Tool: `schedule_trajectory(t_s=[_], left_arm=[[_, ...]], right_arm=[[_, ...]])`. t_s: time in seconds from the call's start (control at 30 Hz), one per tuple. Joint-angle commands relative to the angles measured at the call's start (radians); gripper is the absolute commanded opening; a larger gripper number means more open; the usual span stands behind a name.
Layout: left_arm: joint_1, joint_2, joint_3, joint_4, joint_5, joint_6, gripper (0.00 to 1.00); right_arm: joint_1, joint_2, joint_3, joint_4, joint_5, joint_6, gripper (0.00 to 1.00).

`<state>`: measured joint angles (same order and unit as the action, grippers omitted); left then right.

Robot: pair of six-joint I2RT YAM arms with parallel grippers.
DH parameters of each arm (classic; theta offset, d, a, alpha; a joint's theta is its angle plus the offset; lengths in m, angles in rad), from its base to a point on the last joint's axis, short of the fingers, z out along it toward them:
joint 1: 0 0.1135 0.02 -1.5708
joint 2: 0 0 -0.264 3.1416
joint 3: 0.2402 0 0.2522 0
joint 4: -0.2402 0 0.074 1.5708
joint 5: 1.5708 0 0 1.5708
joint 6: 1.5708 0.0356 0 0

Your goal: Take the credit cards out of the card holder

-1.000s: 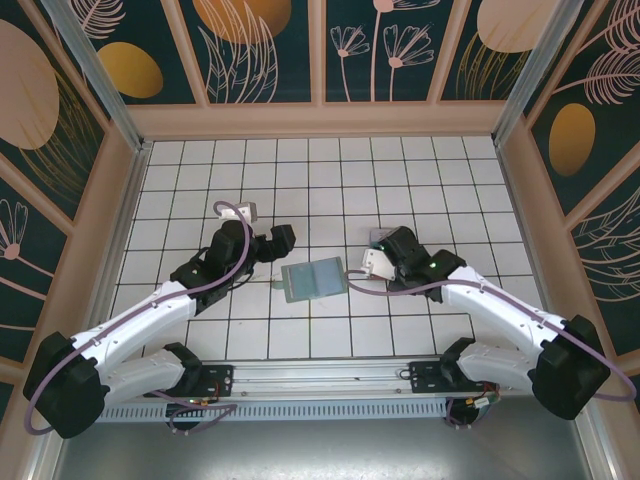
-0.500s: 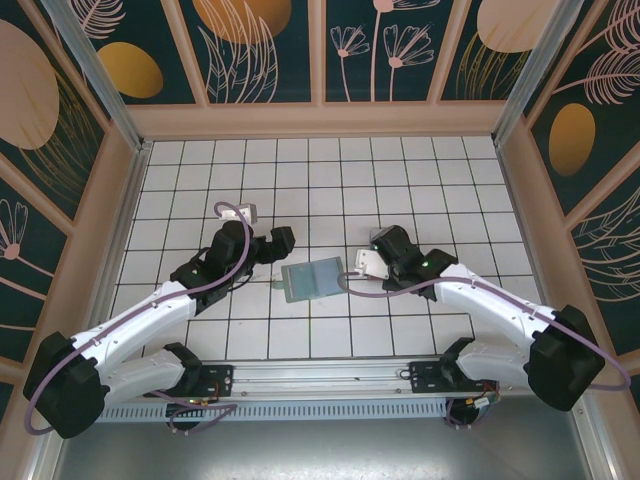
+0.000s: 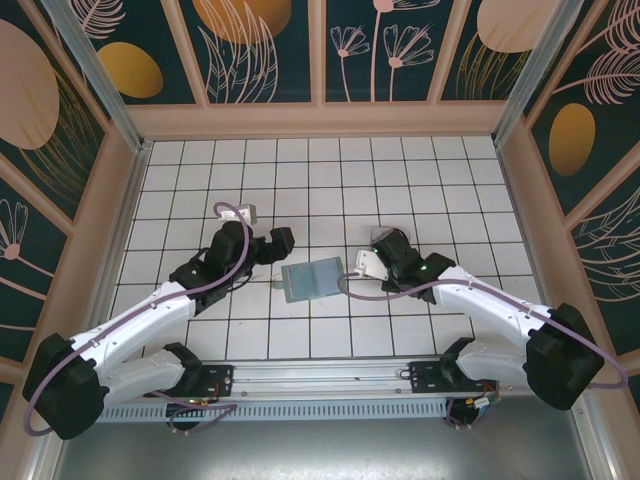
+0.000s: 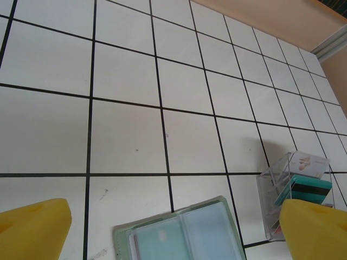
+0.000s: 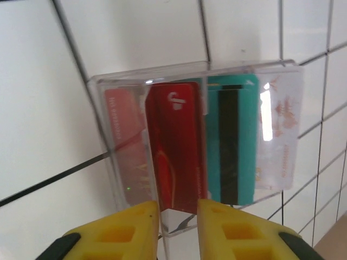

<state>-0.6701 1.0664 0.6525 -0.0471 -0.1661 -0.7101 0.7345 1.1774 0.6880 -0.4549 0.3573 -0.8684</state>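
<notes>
The card holder (image 3: 313,278) lies open on the tiled floor, its bluish sleeves facing up (image 4: 184,234). My left gripper (image 4: 174,212) hovers high behind it, open wide, one yellow finger on each side; from above it (image 3: 284,244) sits just left of the holder. Credit cards stand in a clear plastic box (image 5: 200,141): a red card (image 5: 176,151), a teal card (image 5: 230,141) with a black stripe, and a pale one. My right gripper (image 5: 178,216) is right at the box, its jaws a narrow gap apart just below the red card, with nothing between them.
The clear box (image 4: 293,189) stands one tile right of the holder. The right arm (image 3: 480,300) reaches in from the lower right. Patterned walls (image 3: 320,110) enclose the tiled floor (image 3: 330,180), with open tiles behind the holder.
The right gripper has shifted slightly left, toward the holder, and its jaws have come apart. The left arm and the card holder have not moved.
</notes>
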Motion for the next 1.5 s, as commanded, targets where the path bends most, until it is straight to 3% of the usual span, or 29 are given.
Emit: schedule_trajectory(t_s=[0.0, 0.2, 0.37, 0.57, 0.63, 0.87, 1.07, 1.27, 1.47], left_arm=[[-0.005, -0.019, -0.001, -0.008, -0.007, 0.009, 0.99], [-0.006, -0.019, -0.004, -0.007, 0.000, 0.006, 0.98], [-0.006, -0.023, -0.012, -0.005, -0.003, -0.004, 0.99], [-0.006, 0.000, -0.014, -0.017, 0.035, -0.036, 0.98], [-0.006, 0.012, -0.014, -0.026, 0.057, -0.052, 0.96], [-0.005, 0.085, -0.015, -0.046, 0.176, -0.096, 0.83], [-0.005, 0.182, -0.016, -0.047, 0.272, -0.115, 0.65], [-0.008, 0.263, 0.002, -0.043, 0.323, -0.121, 0.56], [-0.012, 0.327, 0.017, -0.044, 0.350, -0.108, 0.52]], right_arm=[[-0.010, 0.017, -0.009, 0.086, 0.074, 0.051, 0.30], [-0.028, 0.031, 0.002, 0.120, 0.118, 0.122, 0.36], [-0.038, 0.017, 0.073, 0.091, 0.041, 0.251, 0.34], [-0.040, 0.044, 0.171, 0.080, -0.117, 0.533, 0.16], [-0.040, 0.069, 0.209, 0.075, -0.195, 0.658, 0.15], [-0.011, 0.226, 0.302, 0.062, -0.337, 1.055, 0.00], [0.023, 0.292, 0.218, 0.173, -0.423, 1.255, 0.00], [0.050, 0.347, 0.140, 0.224, -0.388, 1.385, 0.00], [0.098, 0.420, 0.124, 0.221, -0.314, 1.418, 0.00]])
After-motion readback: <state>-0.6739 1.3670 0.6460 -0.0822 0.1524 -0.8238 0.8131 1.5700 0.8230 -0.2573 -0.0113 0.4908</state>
